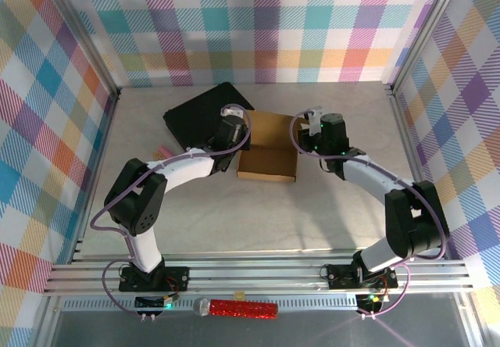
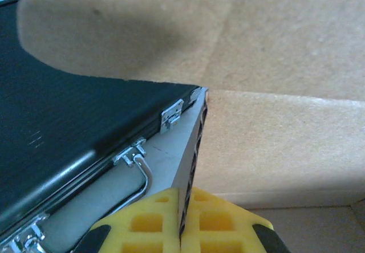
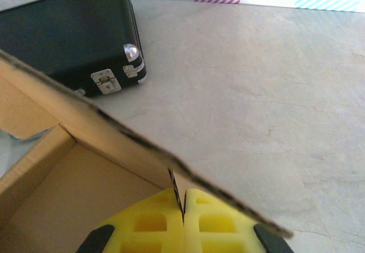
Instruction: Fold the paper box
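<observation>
The paper box (image 1: 268, 153) is plain brown cardboard and lies partly formed in the middle of the table, with walls standing up on its left and right. My left gripper (image 1: 242, 131) is shut on the box's left wall, whose corrugated edge (image 2: 194, 156) is pinched between the yellow fingers (image 2: 154, 221). My right gripper (image 1: 300, 137) is shut on the right side, a thin cardboard edge (image 3: 175, 190) caught between its fingers (image 3: 219, 221). In the right wrist view the box floor (image 3: 74, 207) lies to the left of the grip.
A black hard case (image 1: 205, 116) with a metal handle (image 2: 140, 176) lies touching the box's left rear. A small pink thing (image 1: 164, 152) rests left of the left arm. Aluminium posts and checked walls fence the table. A red glittery cylinder (image 1: 242, 309) lies on the front rail.
</observation>
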